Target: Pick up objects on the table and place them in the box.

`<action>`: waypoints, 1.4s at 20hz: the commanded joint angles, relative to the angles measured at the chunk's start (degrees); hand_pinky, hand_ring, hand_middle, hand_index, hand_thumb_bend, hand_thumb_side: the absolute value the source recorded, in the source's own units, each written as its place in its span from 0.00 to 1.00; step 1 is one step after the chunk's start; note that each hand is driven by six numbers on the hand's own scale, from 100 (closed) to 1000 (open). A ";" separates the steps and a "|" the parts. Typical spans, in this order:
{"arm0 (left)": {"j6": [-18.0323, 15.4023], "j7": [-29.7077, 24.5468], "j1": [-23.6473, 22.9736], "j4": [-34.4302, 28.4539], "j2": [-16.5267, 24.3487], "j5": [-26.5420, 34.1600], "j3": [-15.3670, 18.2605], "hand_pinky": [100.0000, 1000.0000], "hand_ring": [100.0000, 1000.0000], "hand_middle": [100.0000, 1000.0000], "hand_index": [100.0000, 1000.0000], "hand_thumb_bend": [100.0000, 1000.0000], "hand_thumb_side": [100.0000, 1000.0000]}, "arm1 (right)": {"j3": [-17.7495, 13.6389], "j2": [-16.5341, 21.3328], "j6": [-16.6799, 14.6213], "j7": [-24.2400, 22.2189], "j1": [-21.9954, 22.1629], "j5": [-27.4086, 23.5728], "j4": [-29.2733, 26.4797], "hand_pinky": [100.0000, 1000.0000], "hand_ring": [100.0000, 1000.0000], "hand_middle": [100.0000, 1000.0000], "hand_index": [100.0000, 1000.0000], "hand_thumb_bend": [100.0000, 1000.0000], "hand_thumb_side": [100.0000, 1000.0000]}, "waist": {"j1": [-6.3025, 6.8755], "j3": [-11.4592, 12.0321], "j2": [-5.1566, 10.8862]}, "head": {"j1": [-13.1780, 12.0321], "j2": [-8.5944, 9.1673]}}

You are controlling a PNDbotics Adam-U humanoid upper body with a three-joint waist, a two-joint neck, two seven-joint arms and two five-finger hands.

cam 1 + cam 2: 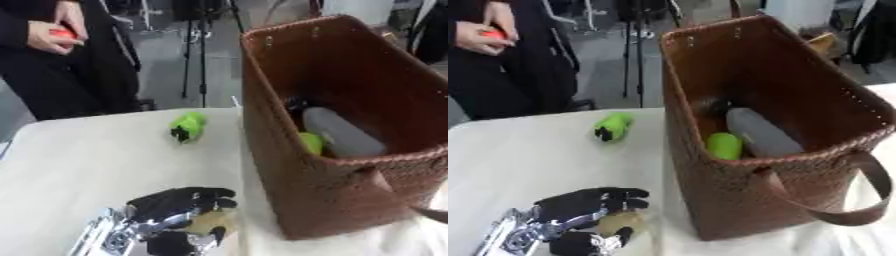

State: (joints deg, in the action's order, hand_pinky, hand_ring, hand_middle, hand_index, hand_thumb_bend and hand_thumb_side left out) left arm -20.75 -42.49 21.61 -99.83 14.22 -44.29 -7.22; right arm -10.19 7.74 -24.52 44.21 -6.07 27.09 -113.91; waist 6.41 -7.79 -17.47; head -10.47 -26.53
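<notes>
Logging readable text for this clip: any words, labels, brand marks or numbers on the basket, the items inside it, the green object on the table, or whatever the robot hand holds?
None readable.
Woven brown basket: no label or mark shows.
Green object on the table: a dark patch, no legible text.
Yellowish item in the left robot hand: too blurred to tell.
</notes>
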 commanded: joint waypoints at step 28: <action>-14.56 -9.47 -0.47 0.54 0.77 -10.98 -0.86 1.00 1.00 1.00 1.00 0.00 1.00 | 0.35 -0.13 -0.40 0.36 -0.92 -0.42 -0.69 0.79 0.71 0.68 0.75 0.00 1.00 | -0.44 -0.23 0.26 | -0.26 1.13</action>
State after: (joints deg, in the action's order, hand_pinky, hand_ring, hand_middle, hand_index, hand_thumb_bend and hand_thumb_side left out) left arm -23.33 -39.91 21.35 -99.41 14.24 -54.31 -8.29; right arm -9.86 7.31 -24.18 43.92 -6.55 26.97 -113.91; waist 6.37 -8.08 -17.78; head -10.48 -25.63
